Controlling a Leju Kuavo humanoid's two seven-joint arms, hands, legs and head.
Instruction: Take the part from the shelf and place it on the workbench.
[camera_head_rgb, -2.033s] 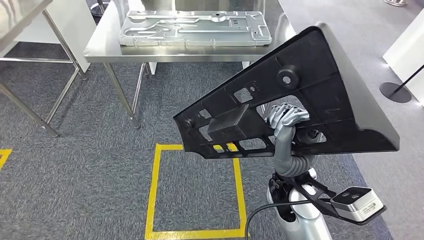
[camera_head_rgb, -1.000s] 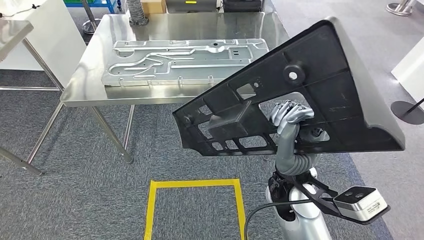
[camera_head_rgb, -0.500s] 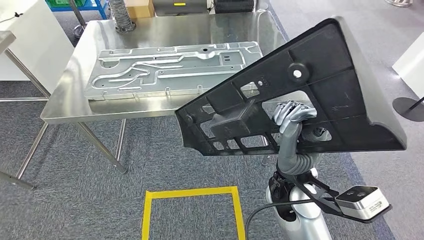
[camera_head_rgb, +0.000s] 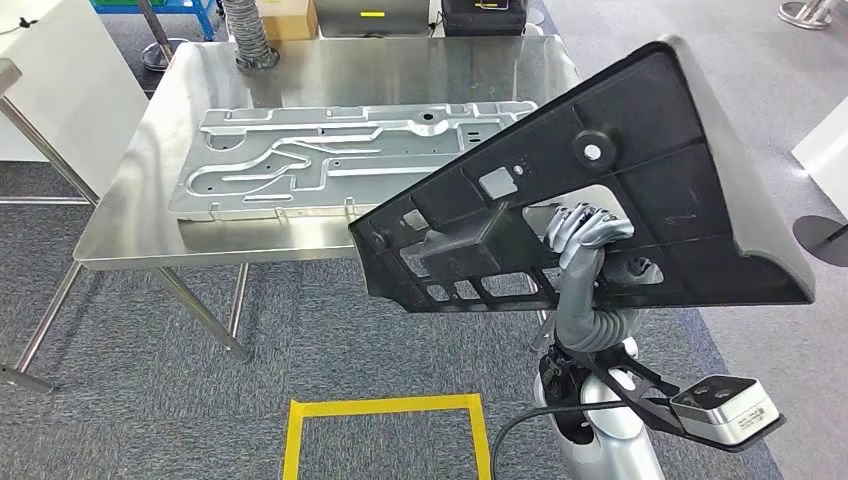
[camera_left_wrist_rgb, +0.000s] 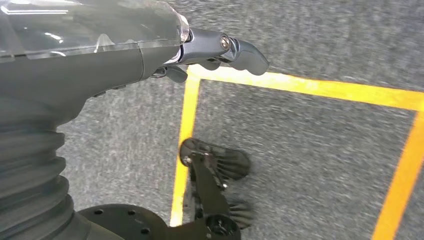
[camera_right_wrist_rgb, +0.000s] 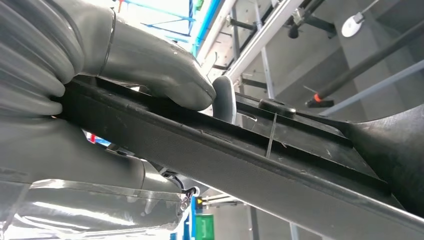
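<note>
The black part (camera_head_rgb: 620, 190) covers the near right corner of the worktop (camera_head_rgb: 130, 230) and an end of the metal plate (camera_head_rgb: 340, 160). The right robot hand (camera_head_rgb: 585, 228) shows through an opening, its palm hidden. The floor (camera_left_wrist_rgb: 310, 150) is motion-blurred in the left wrist view.

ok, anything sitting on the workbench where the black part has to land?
Yes. A large flat metal plate covers part of the workbench; a wide bare area shows behind it. The right hand holds the black part in the air on the near side.
</note>
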